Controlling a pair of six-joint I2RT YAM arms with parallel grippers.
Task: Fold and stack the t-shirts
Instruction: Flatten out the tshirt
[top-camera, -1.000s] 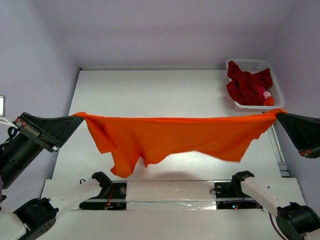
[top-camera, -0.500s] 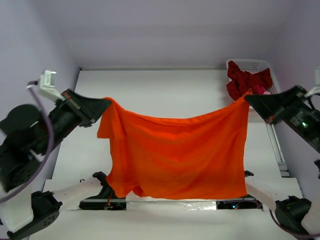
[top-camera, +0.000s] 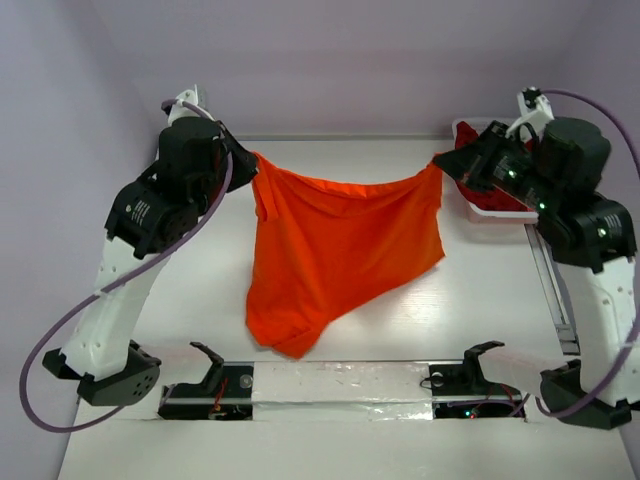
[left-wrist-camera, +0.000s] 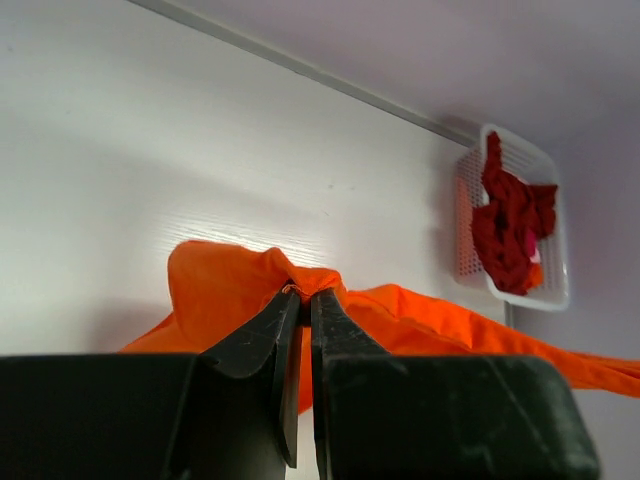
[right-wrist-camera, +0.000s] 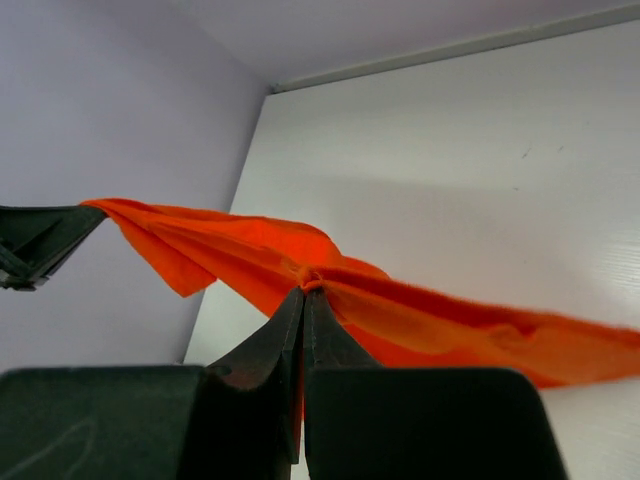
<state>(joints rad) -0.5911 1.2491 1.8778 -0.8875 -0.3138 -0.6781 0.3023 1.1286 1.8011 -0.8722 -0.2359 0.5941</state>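
Left arm (top-camera: 150, 220) stands tall over the far-left part of the counter (top-camera: 480, 300), wrist tipped toward ctr. Left gripper (top-camera: 250, 157) is clenched on one top corner of the orange t-shirt (top-camera: 340, 250). Its wrist cam shows both fingers pinched tight w/ a small bunch of orange cloth at the tips.

The orange t-shirt hangs btwn the two grippers, lifted above the far half of the counter. Top edge sags in a shallow curve. The body drapes down toward the near edge, and the lower-left lobe is the lowest part. Can't tell whether that lobe touches the counter or just clears it. A short sleeve flap folds over near the left corner.

Right gripper (top-camera: 440, 165) is clenched on the other top corner, cloth gathered right at its fingertips, fingers closed w/ no gap. Right arm (top-camera: 580, 200) leans in from the far-right side.

Just behind it, at the far-right corner, sits the white basket (left-wrist-camera: 465, 230) w/ dark red t-shirts (left-wrist-camera: 510, 225) heaped inside, one bit poking above the rim. From above, the right arm hides most of the basket.
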